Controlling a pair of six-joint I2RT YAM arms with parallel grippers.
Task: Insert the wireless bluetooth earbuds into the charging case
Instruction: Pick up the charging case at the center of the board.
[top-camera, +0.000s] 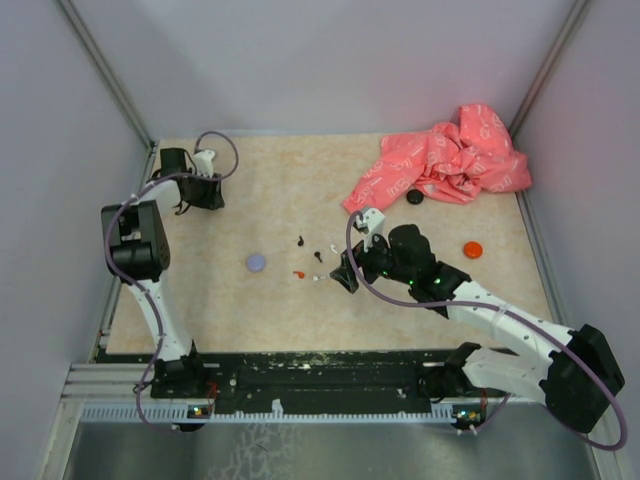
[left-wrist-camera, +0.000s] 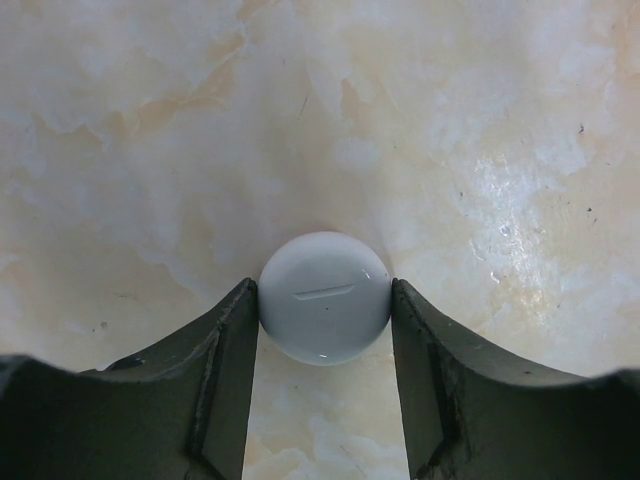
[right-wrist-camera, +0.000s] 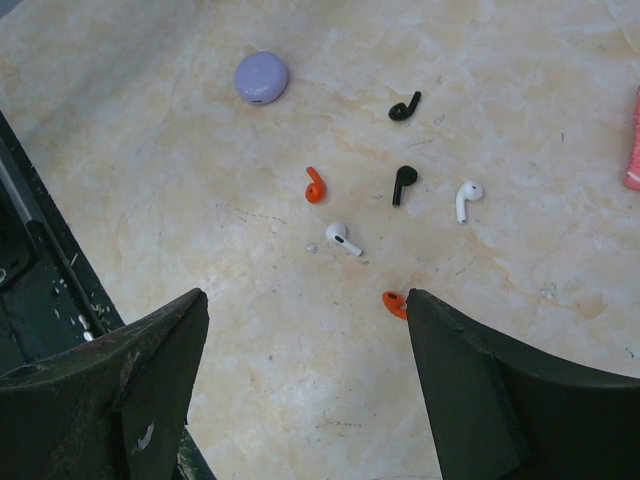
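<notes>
Wrist views: white charging case (left-wrist-camera: 323, 300) is pinched by left gripper (left-wrist-camera: 324, 288), right gripper (right-wrist-camera: 305, 300) is held spread over the earbuds (right-wrist-camera: 343, 238), so one likely needs grabbing next.

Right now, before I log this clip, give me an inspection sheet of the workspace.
Surface: beige marbled table, no spills seen.
Job's things: six earbuds loose mid-table, two black, two white, two orange; purple case beside them; orange case and black case further right.
Clutter: pink cloth, far right corner.
Grippers: left gripper closed on white case; right gripper open, empty, by the earbuds.
Cables: purple cable looped along each arm.
Surroundings: grey walls, black base plate.
</notes>
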